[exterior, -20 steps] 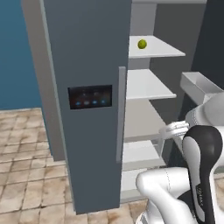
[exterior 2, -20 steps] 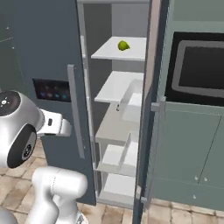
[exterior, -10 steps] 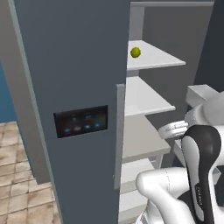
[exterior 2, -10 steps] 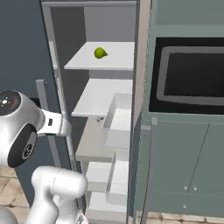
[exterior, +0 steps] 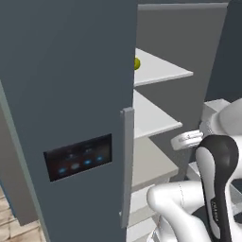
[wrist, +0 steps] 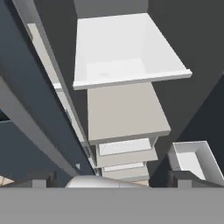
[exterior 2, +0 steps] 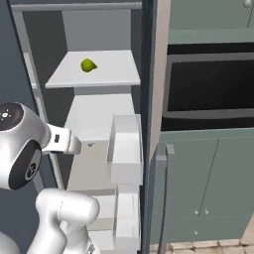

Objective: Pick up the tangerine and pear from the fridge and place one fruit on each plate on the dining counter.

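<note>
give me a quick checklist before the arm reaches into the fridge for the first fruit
1. Tall slate-grey fridge door open, pale shelves exposed: ok.
2. Small yellow-green pear located, on the upper white shelf: ok.
3. Small round orange tangerine located: not ok, not spotted yet.
4. Hand open and holding nothing: ok.
5. Hand aimed at the pear: not ok, the hand view looks at lower shelves.
6. White door bin clear of the reach path: cannot tell.

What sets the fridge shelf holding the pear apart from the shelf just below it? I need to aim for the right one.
The top shelf carries the pear; the shelf below looks bare. The top shelf sits level with the microwave; the lower one meets the door bin. Both are pale, flat and inside the open fridge.
</note>
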